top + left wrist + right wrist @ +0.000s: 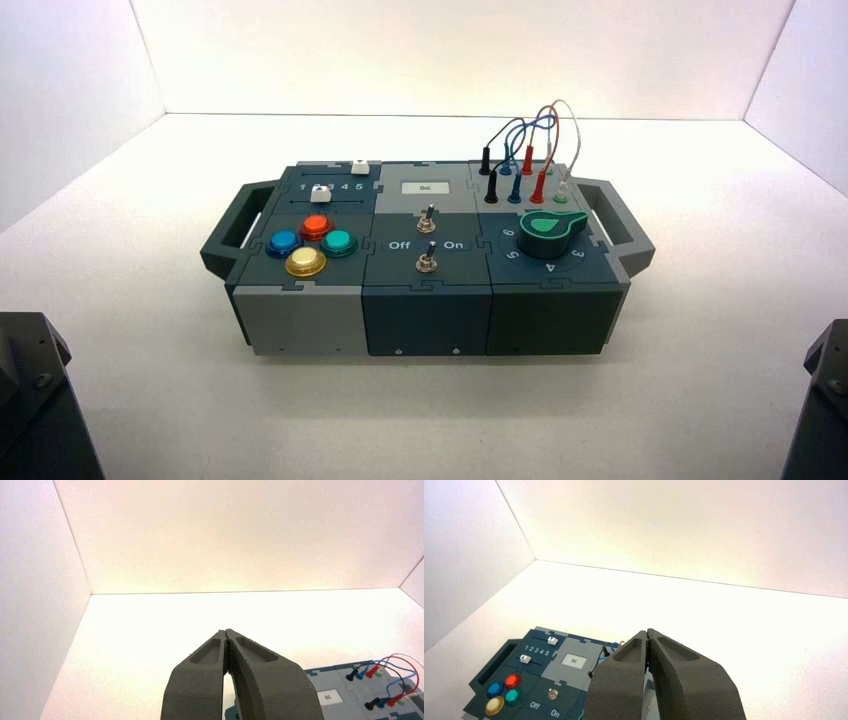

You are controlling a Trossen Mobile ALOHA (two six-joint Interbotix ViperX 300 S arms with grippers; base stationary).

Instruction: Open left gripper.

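Your left claw (226, 632) was pressed together, the two matte grey fingers (200, 680) meeting at their tips with nothing between them; each finger was a thick, tapering wedge with a shallow scooped pocket on its upper face. It hung in the air above the smooth white desk (150, 645), and the box (350, 695) lay below and to the side of it, only a corner showing past the finger, with the red, blue and black wires (395, 662) looping from their plugs. Your right claw (647, 632) was together as well, of the same moulded grey shape, held over the desk with the box (524, 680) beneath and beside its fingertips. From above, both arms sat low at the near corners of the desk, well apart from the box (425, 260), which was a blocky thing of dark teal and grey panels joined by puzzle-like seams, with a loop handle at each end. Its glossy domed buttons, blue (284, 241), red (315, 225), green (339, 241) and yellow (305, 262), were clustered on the side toward your left claw, two small metal toggle switches (426, 220) stood in the middle between "Off" and "On", and a green pointer knob (553, 228) sat on the side toward your right claw, before the arching wires (530, 130).
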